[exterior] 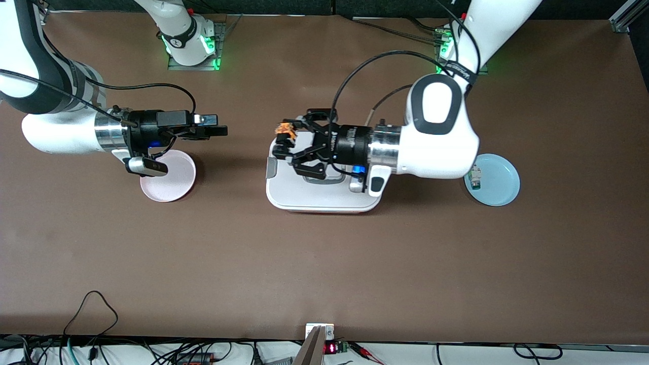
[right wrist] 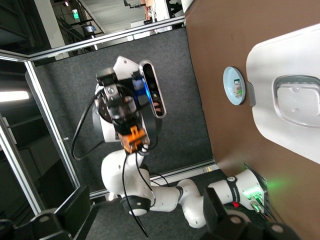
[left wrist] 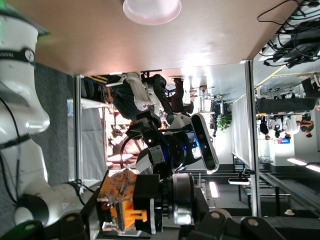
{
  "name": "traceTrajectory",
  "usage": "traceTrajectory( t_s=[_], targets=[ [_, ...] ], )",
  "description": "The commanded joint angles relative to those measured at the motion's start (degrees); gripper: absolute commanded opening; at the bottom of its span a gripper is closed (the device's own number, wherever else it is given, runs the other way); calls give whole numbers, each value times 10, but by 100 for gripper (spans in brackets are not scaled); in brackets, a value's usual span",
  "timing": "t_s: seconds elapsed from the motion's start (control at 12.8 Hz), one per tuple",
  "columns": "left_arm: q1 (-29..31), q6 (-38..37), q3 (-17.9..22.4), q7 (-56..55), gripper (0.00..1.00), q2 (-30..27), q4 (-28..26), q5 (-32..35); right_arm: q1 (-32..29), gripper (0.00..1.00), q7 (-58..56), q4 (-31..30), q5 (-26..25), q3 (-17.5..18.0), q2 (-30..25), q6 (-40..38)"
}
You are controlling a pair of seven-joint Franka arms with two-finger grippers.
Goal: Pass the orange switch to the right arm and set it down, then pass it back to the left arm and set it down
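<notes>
front view: left claw [exterior: 288, 143] clamps the ribbed orange switch [exterior: 285, 132] over the smooth rounded box [exterior: 284, 195]; right claw [exterior: 219, 126] apart.

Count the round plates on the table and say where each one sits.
2. The pink plate lies toward the right arm's end, partly under the right gripper. The blue plate lies toward the left arm's end, holding a small component.

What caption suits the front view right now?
Left gripper holds the orange switch above the box; right gripper waits open.
</notes>
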Motion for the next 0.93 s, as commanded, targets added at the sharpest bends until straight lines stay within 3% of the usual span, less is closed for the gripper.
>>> traceTrajectory(
  t_s=[0.0, 0.47, 0.86],
  targets=[
    [-24, 37, 0, -31, 11, 10, 25, -25, -1, 100, 7, -7, 27, 12, -7, 13],
    [-35, 51, 0, -51, 12, 7, 24, -43, 1, 100, -43, -6, 79, 64, 3, 72],
    [-36, 51, 0, -60, 13, 8, 24, -38, 10, 100, -107, -4, 134, 68, 16, 82]
  ],
)
